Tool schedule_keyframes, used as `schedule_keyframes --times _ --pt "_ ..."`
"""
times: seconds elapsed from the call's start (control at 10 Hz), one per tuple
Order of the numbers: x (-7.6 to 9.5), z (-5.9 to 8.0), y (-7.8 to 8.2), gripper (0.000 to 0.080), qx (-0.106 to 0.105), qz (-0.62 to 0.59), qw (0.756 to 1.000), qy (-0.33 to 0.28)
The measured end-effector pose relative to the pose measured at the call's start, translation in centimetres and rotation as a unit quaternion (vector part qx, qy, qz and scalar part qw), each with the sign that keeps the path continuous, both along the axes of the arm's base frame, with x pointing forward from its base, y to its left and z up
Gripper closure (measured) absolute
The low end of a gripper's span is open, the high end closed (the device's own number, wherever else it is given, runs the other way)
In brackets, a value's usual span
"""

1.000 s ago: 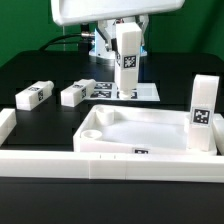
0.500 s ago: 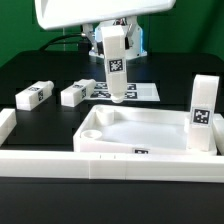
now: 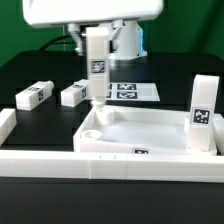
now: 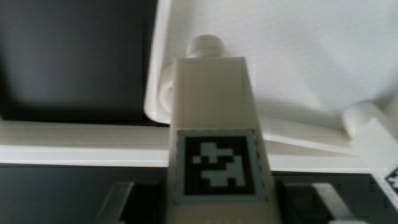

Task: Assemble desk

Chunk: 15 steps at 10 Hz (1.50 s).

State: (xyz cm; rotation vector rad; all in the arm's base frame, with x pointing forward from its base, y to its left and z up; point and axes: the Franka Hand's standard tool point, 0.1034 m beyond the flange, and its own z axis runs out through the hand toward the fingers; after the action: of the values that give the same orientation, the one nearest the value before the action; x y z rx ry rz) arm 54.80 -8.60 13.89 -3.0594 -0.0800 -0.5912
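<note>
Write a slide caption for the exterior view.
Claw holds a leg upright over a corner of the desk top; a second leg stands on it, two legs lie loose.

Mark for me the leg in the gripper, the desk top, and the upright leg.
held leg (image 3: pixel 98 86): exterior view, white face below its tag.
desk top (image 3: pixel 150 128): exterior view, bare tray floor.
upright leg (image 3: pixel 203 92): exterior view, white face above its tag.

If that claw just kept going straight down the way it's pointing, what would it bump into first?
The gripper carries an upright leg, so its peg would probably land first, in the far corner of the desk top, on the exterior view's left; depth is unclear.
</note>
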Motion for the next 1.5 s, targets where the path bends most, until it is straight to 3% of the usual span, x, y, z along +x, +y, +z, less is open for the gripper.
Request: schedule_keyframes --times 0.2,0.3,0.7,1.1,1.5 --pt "0.4 0.5 0.9 0.0509 0.036 -0.026 0.999 0.012" --pt "0.6 0.7 0.9 0.0509 0.04 -0.027 0.999 0.012" --pt "0.5 0.3 0.8 0.0509 0.038 -0.028 0.999 0.015" --pt "4.4 0.1 0.8 0.0509 0.035 0.001 0.999 0.019" --pt "4.5 0.0 0.7 0.0509 0.03 0.003 0.999 0.018"
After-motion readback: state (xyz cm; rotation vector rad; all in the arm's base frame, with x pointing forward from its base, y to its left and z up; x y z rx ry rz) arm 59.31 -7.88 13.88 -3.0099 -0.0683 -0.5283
